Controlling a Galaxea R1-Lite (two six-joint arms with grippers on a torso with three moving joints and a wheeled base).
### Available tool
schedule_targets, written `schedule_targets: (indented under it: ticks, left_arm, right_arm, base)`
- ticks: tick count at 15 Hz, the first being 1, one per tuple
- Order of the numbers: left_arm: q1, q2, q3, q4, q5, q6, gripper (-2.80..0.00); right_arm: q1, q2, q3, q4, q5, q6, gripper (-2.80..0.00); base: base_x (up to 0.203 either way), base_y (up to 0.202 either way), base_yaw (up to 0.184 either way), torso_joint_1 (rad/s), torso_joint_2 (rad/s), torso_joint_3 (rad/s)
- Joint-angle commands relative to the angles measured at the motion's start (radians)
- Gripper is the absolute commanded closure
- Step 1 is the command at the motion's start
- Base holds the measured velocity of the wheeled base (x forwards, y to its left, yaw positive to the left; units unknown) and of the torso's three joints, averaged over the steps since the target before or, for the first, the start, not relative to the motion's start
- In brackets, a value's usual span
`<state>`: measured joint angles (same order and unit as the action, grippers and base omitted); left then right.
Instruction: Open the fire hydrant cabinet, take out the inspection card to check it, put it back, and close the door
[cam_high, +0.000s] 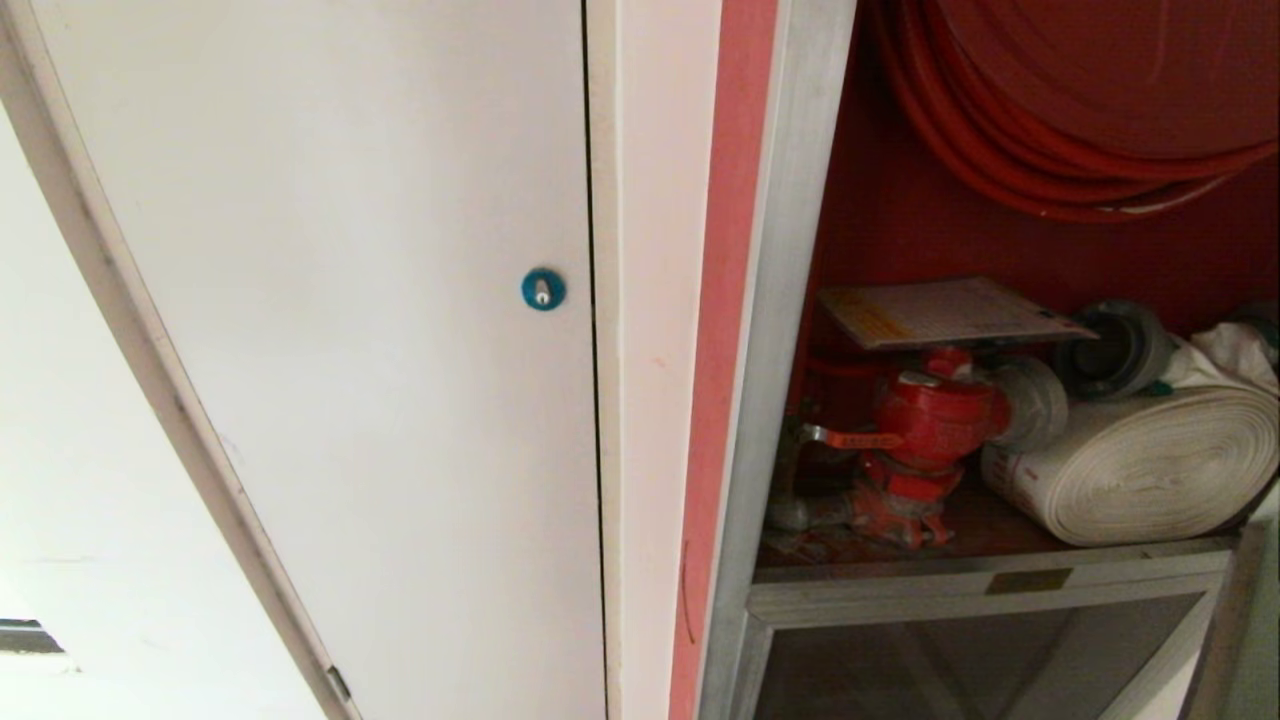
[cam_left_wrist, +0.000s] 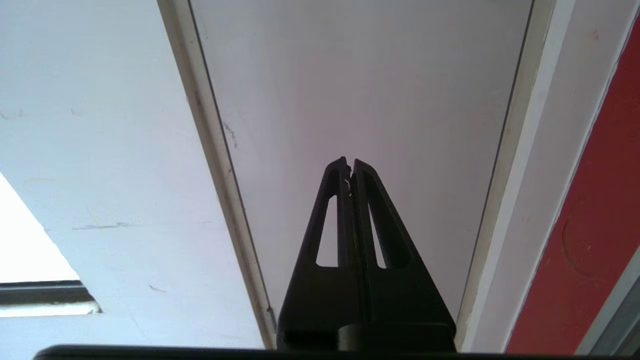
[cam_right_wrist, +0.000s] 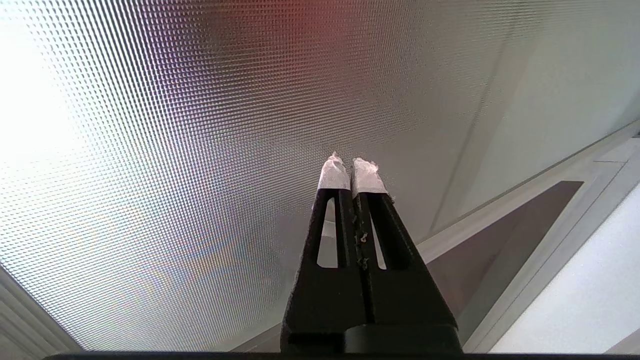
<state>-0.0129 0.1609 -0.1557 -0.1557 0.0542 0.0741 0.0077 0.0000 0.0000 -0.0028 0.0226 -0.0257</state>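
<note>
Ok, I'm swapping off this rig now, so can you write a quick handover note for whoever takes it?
Left gripper: shut, empty, facing the white panel beside the cabinet.
Right gripper: shut, empty, facing patterned glass.
Fire hydrant cabinet: open. Inspection card lies flat on the red valve, next to the rolled hose.
Done: cabinet opened.
Left: close the door; whether the card was already checked can't be told.

looks like a corridor or utility wall in a commercial/public building, not a home. giveaways: recessed fire hydrant cabinet (cam_high: 790, 300) with aluminium frame and red interior, red hose reel (cam_high: 1070, 110), red valve (cam_high: 935, 415), rolled white hose (cam_high: 1150, 465), inspection card (cam_high: 945, 312) lying on the valve. next to it a plain white service panel (cam_high: 330, 330) with a blue round lock (cam_high: 543, 289), painted white walls.
</note>
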Motion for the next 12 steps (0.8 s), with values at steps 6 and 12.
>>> schedule_targets:
  ticks: [6,12]
  left_arm:
    - [0.004,-0.161,0.160,0.007,-0.029,0.065,0.00]
    - [0.004,-0.160,0.157,0.152,-0.054,0.043,0.00]
  right_arm:
    - [0.000,0.002,0.002,0.000,0.000,0.000,0.00]
    - [0.001,0.002,0.002,0.000,0.000,0.000,0.00]
  base:
    - [0.000,0.000,0.000,0.000,0.00,0.000]
    - [0.000,0.000,0.000,0.000,0.00,0.000]
